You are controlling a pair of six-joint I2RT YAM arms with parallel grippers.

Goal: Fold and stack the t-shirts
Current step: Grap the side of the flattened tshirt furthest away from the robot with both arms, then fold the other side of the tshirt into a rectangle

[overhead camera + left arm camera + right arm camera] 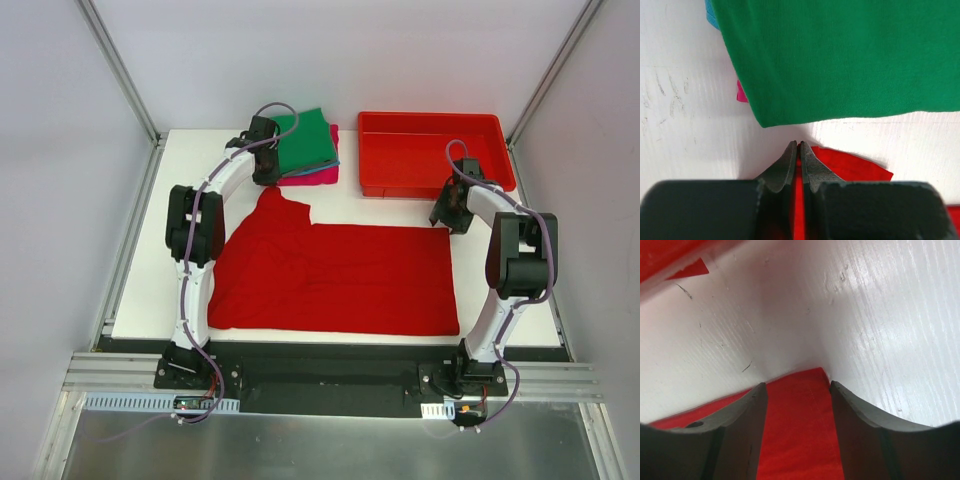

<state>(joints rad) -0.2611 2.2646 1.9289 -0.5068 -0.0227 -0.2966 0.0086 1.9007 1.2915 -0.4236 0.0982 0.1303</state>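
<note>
**Table** [140, 290]: white top, 4 shirts and 1 bin on it.

**Red shirt** [340, 275]: 1, large, spread flat across the middle and near part of the table, with a sleeve reaching up at its far left corner.

**Stack**: 3 folded shirts at the far edge, left of centre. The green shirt [305, 140] is on top, the teal shirt [711, 15] shows only as an edge beneath it, and the pink shirt [315, 177] is lowest and sticks out on the near side.

**Bin** [430, 150]: 1, red plastic, at the far right, just beyond the red shirt's far right corner and apart from it.

**Left gripper** [265, 172]: at the red shirt's raised sleeve, just beside the stack. In the wrist view the fingers [790, 165] are pressed together with a strip of red cloth in the slit between them. The green shirt's edge lies just ahead.

**Right gripper** [447, 215]: at the red shirt's far right corner. Its fingers [742, 430] are moderately wide apart, 1 on either side of the corner, and grip nothing.
</note>
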